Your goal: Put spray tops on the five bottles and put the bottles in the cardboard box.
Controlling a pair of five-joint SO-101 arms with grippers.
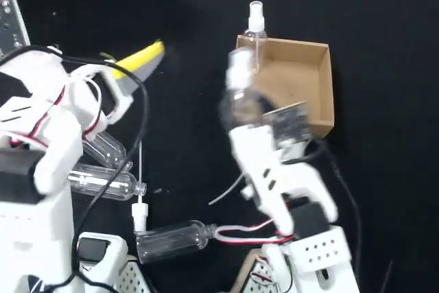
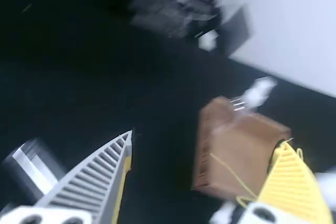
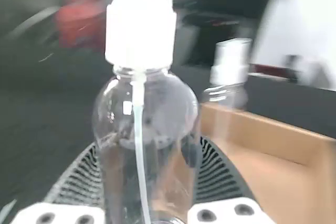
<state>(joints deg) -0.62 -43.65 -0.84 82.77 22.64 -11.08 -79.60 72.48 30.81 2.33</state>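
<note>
Box (image 1: pixel 322 87) sits far-right on the table. R gripper (image 1: pixel 241 111) is clamped round a capped bottle (image 3: pixel 144 124), axis upright, right at the box's left wall, so the box lies just right of it. 2nd bottle (image 1: pixel 255 29), also capped, stands at the box's far-left corner. L gripper (image 2: pixel 206 142) gapes wide, empty, far-left. Three bare bottles (image 1: pixel 103 184) lie near-left w/ a loose spray top (image 1: pixel 140 216).
</note>
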